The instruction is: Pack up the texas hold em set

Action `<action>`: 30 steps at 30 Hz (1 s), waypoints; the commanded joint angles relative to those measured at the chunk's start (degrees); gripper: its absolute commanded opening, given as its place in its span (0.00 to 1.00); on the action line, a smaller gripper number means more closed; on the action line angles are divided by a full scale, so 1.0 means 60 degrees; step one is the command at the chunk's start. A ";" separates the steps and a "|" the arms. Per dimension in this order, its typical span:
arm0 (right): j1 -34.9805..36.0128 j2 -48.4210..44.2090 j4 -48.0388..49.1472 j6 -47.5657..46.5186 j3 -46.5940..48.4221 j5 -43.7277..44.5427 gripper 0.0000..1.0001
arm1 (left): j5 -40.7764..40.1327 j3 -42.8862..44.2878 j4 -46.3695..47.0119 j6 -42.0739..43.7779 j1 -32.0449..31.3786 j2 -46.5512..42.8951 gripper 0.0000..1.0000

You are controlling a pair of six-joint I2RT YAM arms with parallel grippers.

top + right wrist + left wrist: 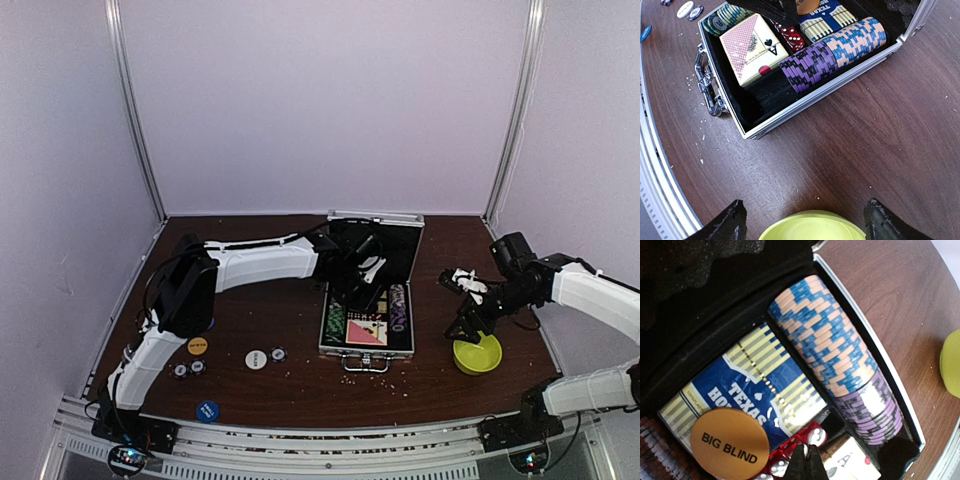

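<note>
The silver case (366, 350) lies open mid-table with its lid up. Inside are blue-and-peach chips (822, 345), purple chips (870, 410), a blue Texas deck (760, 385) and a pink-backed deck (752, 47). An orange "BIG BLIND" disc (730, 442) rests on the blue deck. My left gripper (806, 462) hangs shut and empty just above the red dice (785, 457). On the table left of the case lie an orange disc (197, 346), a white disc (256, 359) and a blue disc (207, 411). My right gripper (807, 225) is open, with nothing between its fingers.
A yellow-green bowl (812, 227) sits right of the case, directly under my right gripper. A few loose chips (188, 369) lie near the left arm, and another chip (278, 354) sits by the white disc. White crumbs are scattered along the front edge.
</note>
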 commanded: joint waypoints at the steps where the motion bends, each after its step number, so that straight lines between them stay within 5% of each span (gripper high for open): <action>1: -0.0054 0.0048 -0.0105 -0.0040 0.0201 -0.0064 0.81 | -0.0384 0.0304 0.0042 -0.0179 0.0013 0.0175 0.00; 30: -0.0053 0.0078 -0.0122 -0.0025 0.0207 -0.0053 0.81 | -0.1381 0.0302 -0.0101 -0.0708 0.0067 0.0066 0.00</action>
